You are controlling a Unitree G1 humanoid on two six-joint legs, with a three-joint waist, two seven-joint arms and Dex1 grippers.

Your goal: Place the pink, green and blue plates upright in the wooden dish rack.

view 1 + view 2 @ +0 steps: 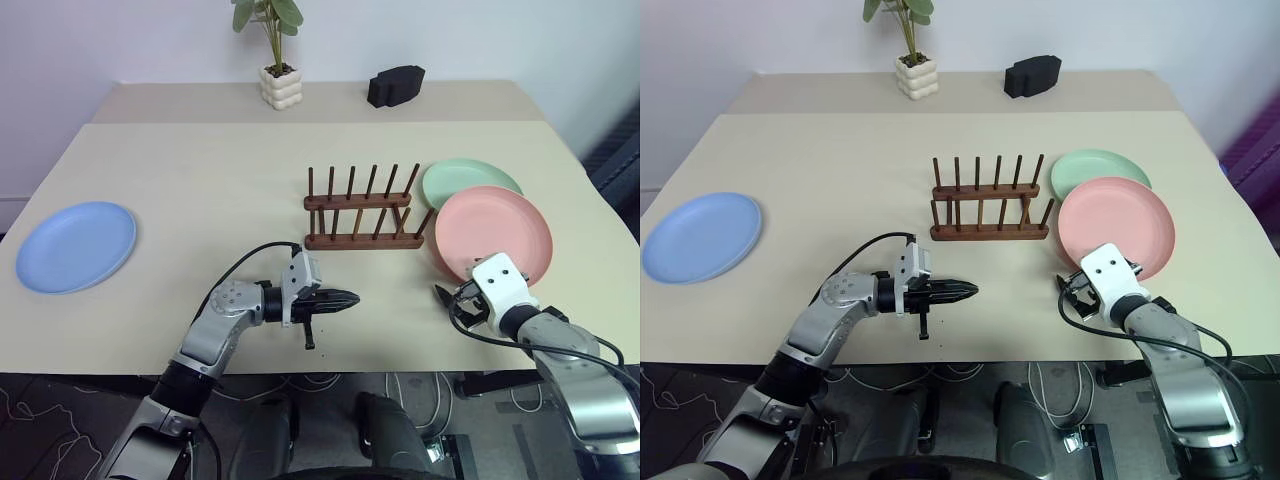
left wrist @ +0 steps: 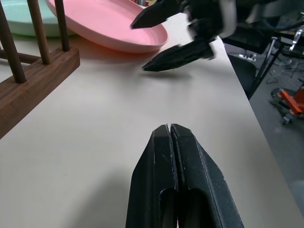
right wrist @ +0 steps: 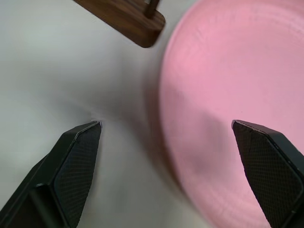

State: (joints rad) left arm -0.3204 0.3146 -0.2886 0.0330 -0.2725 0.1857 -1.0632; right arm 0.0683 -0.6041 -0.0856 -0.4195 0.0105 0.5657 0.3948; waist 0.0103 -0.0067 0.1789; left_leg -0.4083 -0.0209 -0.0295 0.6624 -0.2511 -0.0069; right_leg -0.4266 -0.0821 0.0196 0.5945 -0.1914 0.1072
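Note:
The wooden dish rack (image 1: 358,210) stands mid-table with nothing between its pegs. To its right the pink plate (image 1: 494,235) lies flat, overlapping the green plate (image 1: 468,180) behind it. Far left lies the blue plate (image 1: 76,246), also flat. My right gripper (image 3: 166,124) hangs open just in front of the pink plate's near edge, one finger over the plate, one over the table, holding nothing. My left gripper (image 1: 345,298) is shut and empty, pointing right over the table in front of the rack.
A potted plant (image 1: 278,60) and a black object (image 1: 396,85) stand at the table's far edge. The table's front edge (image 1: 330,372) runs close under both arms, and its right edge lies just beyond the plates.

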